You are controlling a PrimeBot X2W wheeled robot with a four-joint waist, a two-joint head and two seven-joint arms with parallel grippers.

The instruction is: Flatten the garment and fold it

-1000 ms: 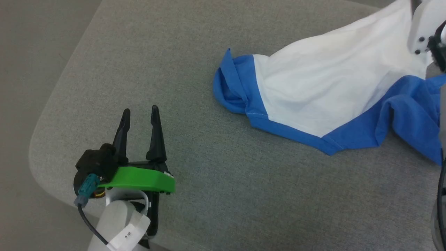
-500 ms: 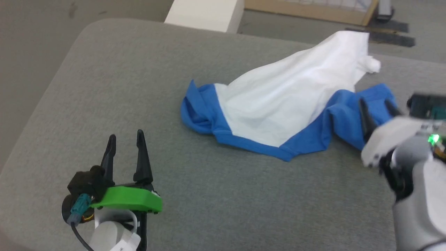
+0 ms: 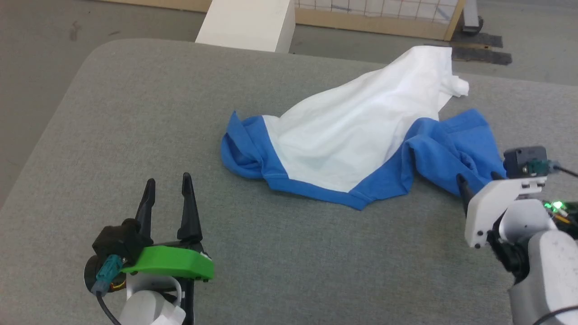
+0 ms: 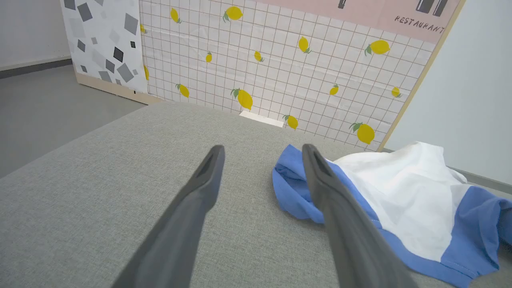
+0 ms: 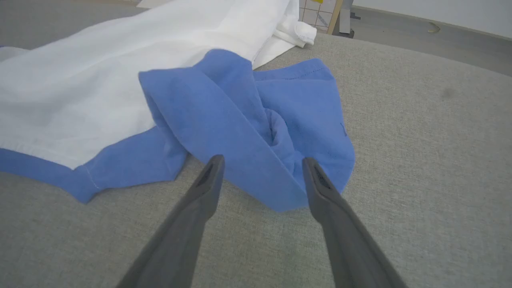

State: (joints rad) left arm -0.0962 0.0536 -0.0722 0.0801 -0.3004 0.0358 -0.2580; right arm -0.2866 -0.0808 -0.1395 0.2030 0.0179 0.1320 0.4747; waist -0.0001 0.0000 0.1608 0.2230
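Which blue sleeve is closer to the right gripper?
The bunched sleeve just ahead of the right gripper; the other sleeve lies beyond the white body, nearer the left gripper.

The right pincer, its fingers spread apart, points at the crumpled blue sleeve of the garment on the grey counter.

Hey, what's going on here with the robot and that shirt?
A two-armed robot is working on a shirt that lies crumpled on a grey table, neither flattened nor folded yet. Neither hand holds anything. The right hand is open and points at the bunched blue sleeve just in front of its fingertips. The left hand is open too, over bare table and apart from the shirt's other blue end.
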